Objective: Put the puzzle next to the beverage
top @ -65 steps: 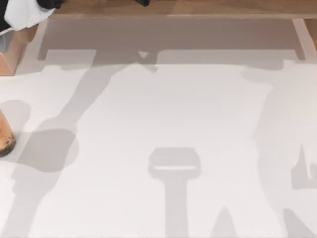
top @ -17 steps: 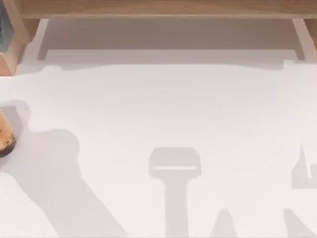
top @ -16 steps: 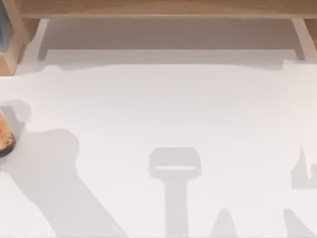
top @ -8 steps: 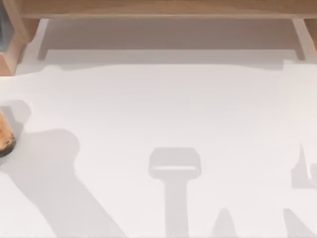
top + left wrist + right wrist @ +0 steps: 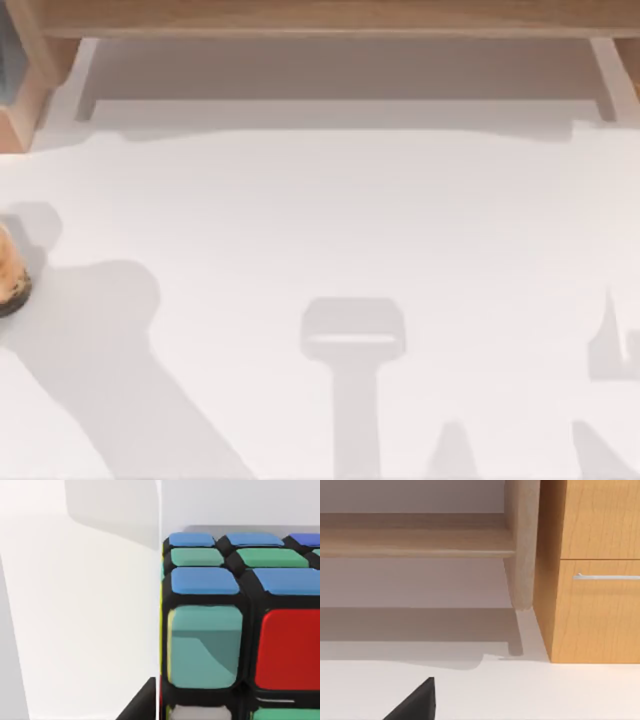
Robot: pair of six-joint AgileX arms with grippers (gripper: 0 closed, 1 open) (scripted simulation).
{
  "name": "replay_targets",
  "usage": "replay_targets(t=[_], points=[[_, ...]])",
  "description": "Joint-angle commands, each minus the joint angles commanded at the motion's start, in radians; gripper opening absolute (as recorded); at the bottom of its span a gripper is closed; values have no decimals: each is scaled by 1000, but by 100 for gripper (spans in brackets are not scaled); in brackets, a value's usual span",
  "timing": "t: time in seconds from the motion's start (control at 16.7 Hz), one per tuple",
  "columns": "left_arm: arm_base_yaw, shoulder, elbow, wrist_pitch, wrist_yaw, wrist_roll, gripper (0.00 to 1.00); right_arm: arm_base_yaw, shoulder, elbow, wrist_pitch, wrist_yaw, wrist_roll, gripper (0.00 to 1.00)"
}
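The beverage (image 5: 9, 275), a tan-brown cup with dark specks at its base, stands at the far left edge of the white table (image 5: 330, 220), partly cut off in the top view. The puzzle (image 5: 235, 630) sits very close in the left wrist view, a black-framed cube with blue, green, teal and red stickers. My left gripper (image 5: 230, 705) is shut on it, with one dark fingertip (image 5: 142, 705) flush against the cube's side; the other finger is hidden. A dark part of my right gripper (image 5: 415, 702) shows above bare table.
A wooden shelf (image 5: 320, 15) runs along the back of the table. The right wrist view faces a wooden cabinet (image 5: 590, 605) with a metal drawer handle (image 5: 605, 576), and a rounded wooden post (image 5: 522, 545) under a shelf board. Arm shadows lie across the table's front.
The white and black arm seen at the top left corner 3.9 s ago has left the top view, and its shadow now runs from the front left. Nothing changed in the last second.
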Motion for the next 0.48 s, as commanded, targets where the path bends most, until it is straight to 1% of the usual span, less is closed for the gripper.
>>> replay_targets(t=[0.12,0.18,0.48], points=[[0,0,0,0,0,0,98,0,0,0,0,0,0,100],[0,0,0,0,0,0,100,0,0,0,0,0,0,100],[0,0,0,0,0,0,100,0,0,0,0,0,0,100]])
